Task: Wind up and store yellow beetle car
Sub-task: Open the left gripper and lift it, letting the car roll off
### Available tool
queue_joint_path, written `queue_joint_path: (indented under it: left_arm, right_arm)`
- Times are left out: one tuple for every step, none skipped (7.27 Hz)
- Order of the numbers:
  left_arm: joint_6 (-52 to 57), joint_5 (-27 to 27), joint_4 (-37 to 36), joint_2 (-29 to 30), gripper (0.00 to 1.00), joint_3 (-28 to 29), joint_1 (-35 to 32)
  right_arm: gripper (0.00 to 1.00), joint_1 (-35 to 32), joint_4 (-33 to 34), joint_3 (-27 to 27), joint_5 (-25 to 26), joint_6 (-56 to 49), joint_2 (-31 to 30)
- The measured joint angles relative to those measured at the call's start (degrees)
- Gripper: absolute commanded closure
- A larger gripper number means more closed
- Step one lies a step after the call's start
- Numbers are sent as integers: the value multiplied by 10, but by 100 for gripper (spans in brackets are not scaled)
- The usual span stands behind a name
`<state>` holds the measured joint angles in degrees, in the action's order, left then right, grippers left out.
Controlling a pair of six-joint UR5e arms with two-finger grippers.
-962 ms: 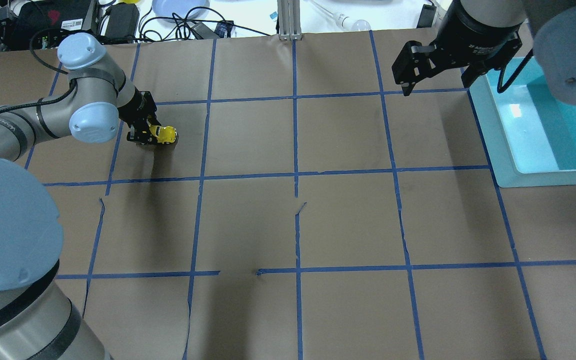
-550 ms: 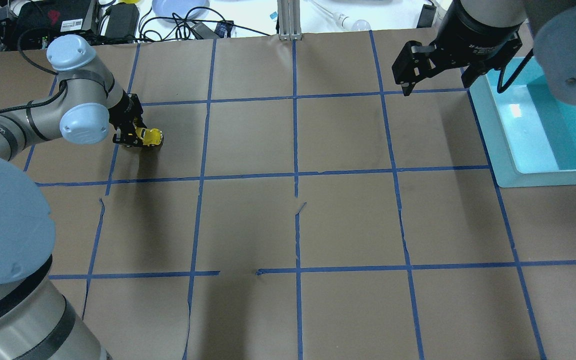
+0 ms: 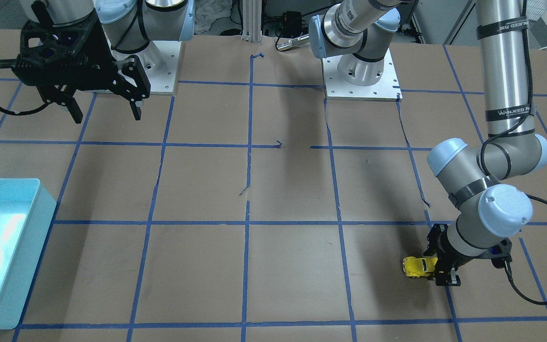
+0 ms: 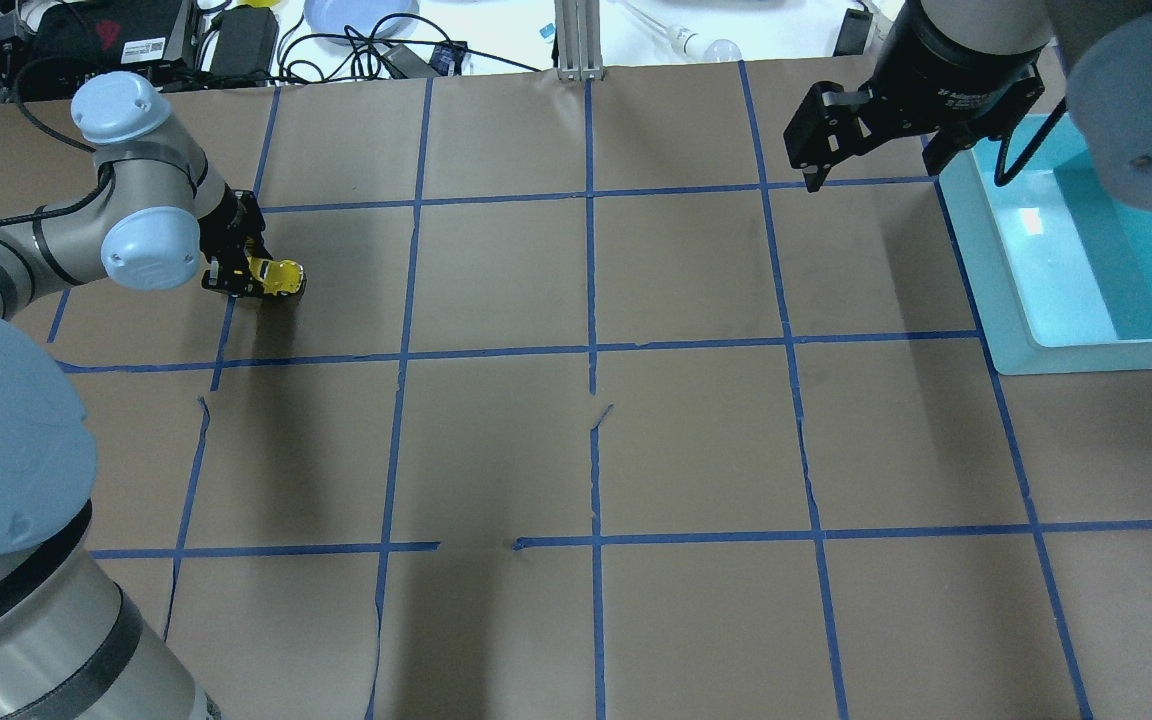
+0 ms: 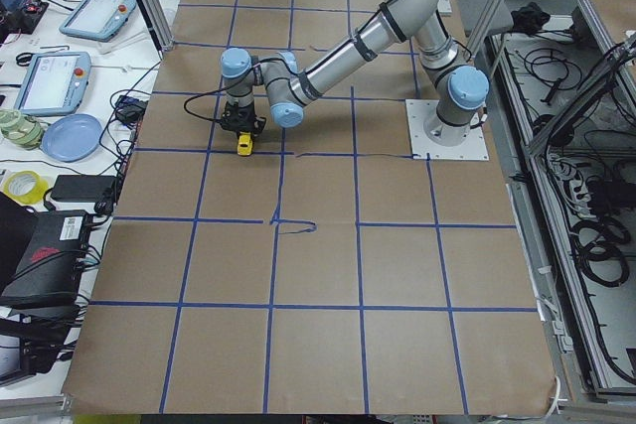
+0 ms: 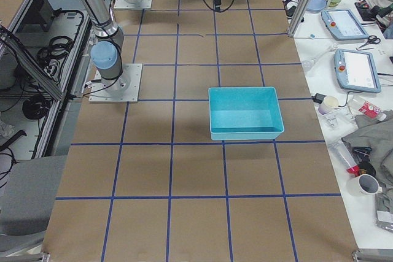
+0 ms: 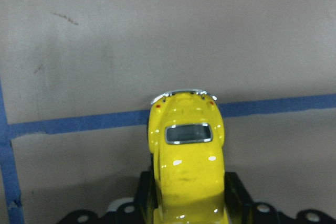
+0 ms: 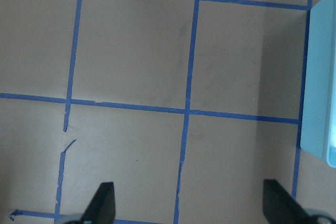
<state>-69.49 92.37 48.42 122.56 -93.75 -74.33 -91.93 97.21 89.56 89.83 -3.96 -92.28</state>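
Observation:
The yellow beetle car (image 4: 276, 275) sits low on the brown paper at the table's far left, over a blue tape line. My left gripper (image 4: 241, 272) is opening at the car's sides. The car also shows in the front view (image 3: 417, 267), the exterior left view (image 5: 243, 143) and the left wrist view (image 7: 186, 156), where dark windows and a silver bumper face the camera. My right gripper (image 4: 871, 150) hangs open and empty above the table at the far right, next to the bin; its fingertips (image 8: 102, 203) show wide apart in the right wrist view.
A light-blue bin (image 4: 1086, 250) stands at the right edge; it also shows in the front view (image 3: 3, 251) and the exterior right view (image 6: 244, 113). Blue tape lines grid the paper. Cables, a plate and devices lie beyond the far edge (image 4: 236, 40).
My left gripper has pulled the yellow car leftward along the paper, roughly 50 pixels in the overhead view. My right arm has not moved.

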Motion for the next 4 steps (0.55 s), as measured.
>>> queue_joint_path:
  left_arm:
    - [0, -2, -1, -5, 0, 1, -3]
    - [2, -5, -1, -14, 0, 2, -7]
    - [14, -7, 1, -28, 0, 3, -12]
    - [49, -7, 5, -46, 0, 4, -18]
  right_arm:
    - [0, 0, 0, 0, 0, 0, 0]
    - [0, 0, 0, 0, 0, 0, 0]
    - [0, 0, 0, 0, 0, 0, 0]
    - [0, 0, 0, 0, 0, 0, 0]
